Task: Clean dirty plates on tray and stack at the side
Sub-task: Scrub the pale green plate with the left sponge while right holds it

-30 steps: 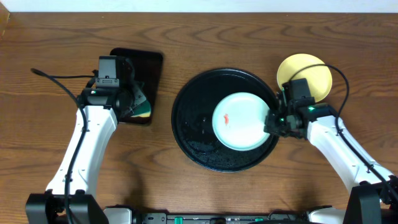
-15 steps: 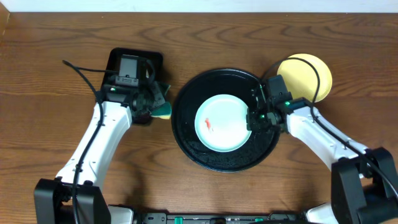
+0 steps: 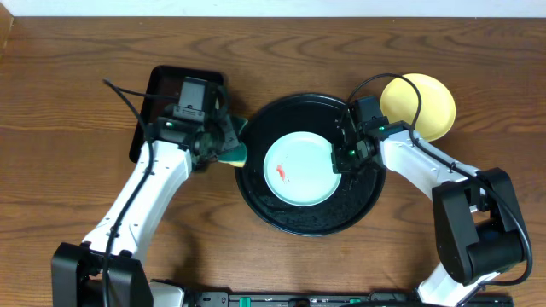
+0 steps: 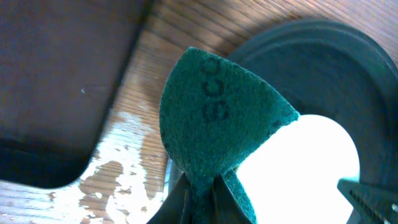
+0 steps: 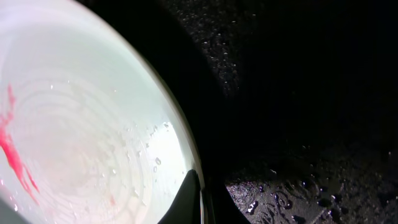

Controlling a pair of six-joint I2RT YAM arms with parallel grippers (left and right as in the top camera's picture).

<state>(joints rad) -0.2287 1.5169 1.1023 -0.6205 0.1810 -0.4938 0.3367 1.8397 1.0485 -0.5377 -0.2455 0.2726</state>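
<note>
From overhead, the mint plate (image 3: 299, 170) is seen lying inside the round black tray (image 3: 256, 198), with a red smear (image 3: 284, 174) left of its centre. The yellow plate (image 3: 424, 102) is set on the worktop (image 3: 68, 188), just beyond the tray's right rim. The right claw (image 3: 343, 159) is closed on the mint plate's right edge. Water beads on plate and tray, and both fingers (image 5: 189, 198) at the rim, are shown by the right wrist view. The left claw (image 3: 227, 147) is clamped on a sponge (image 4: 217, 118) at the tray's left rim. Wet patches (image 4: 118, 177) on the worktop are resolved only by the left wrist view.
</note>
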